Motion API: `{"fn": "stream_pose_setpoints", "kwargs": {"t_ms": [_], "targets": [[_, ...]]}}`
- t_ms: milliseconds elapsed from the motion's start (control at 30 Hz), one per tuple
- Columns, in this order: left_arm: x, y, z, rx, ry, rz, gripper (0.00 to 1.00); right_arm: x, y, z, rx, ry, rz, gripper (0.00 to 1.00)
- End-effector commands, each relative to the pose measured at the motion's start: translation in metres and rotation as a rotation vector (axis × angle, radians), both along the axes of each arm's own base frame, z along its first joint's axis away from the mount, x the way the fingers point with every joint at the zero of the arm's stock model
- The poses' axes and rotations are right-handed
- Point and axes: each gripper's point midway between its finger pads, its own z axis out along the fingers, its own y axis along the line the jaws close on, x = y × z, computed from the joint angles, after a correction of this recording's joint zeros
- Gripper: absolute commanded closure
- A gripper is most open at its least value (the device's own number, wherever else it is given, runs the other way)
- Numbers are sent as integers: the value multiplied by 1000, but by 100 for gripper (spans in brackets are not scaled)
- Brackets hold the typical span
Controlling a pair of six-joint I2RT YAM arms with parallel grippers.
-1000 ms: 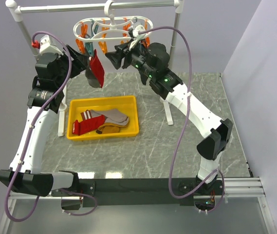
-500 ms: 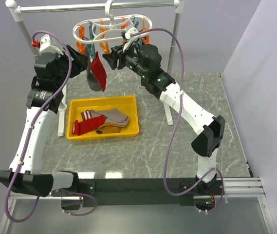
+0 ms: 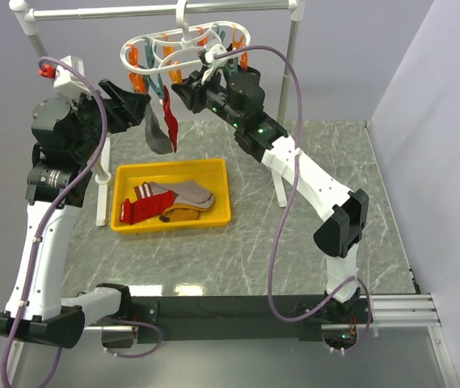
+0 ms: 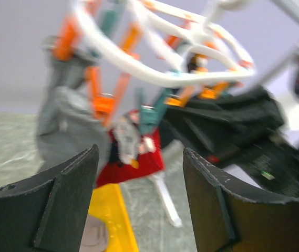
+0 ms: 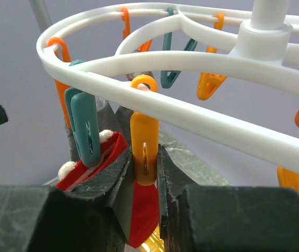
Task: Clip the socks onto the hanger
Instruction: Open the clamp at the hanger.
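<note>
Orange clothespin (image 5: 144, 147) squeezed in right hand (image 5: 144, 164), teal clothespin (image 5: 86, 131) and red sock (image 5: 141, 215) beside, left hand (image 4: 140, 173) gaping, empty.

Hanger (image 3: 183, 38) under rail (image 3: 157, 10), two socks (image 3: 158, 133) hanging below, right tool (image 5: 145, 163) on clothespin (image 5: 144, 139), tray (image 3: 173, 166) on table (image 3: 294, 242), seemingly beneath

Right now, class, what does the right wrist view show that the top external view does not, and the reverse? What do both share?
Only the right wrist view shows, close up, the right gripper pinching an orange clothespin from both sides. Only the top external view shows the whole yellow tray with more socks in it, the left gripper with open jaws, and most of the rail stand. Both show the white hanger and the red sock hanging from it.
</note>
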Motion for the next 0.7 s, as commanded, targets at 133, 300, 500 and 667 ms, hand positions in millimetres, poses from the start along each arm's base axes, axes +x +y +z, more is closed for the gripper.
{"fn": "stream_pose_setpoints", "kwargs": {"t_ms": [133,300,500,667], "targets": [[-30,-52,30,-41,-125,-331,30,-16,-6,34,49,-53,1,83],[-28,-65,42,-85,-145,-335,30,-18,-9,37,68,-16,-7,84],[-18,-90,52,-115,-140,-324,32,-19,-2,32,69,21,-4,85],[3,-80,47,-174,-110,-198,36,-21,-2,31,71,33,-4,85]]}}
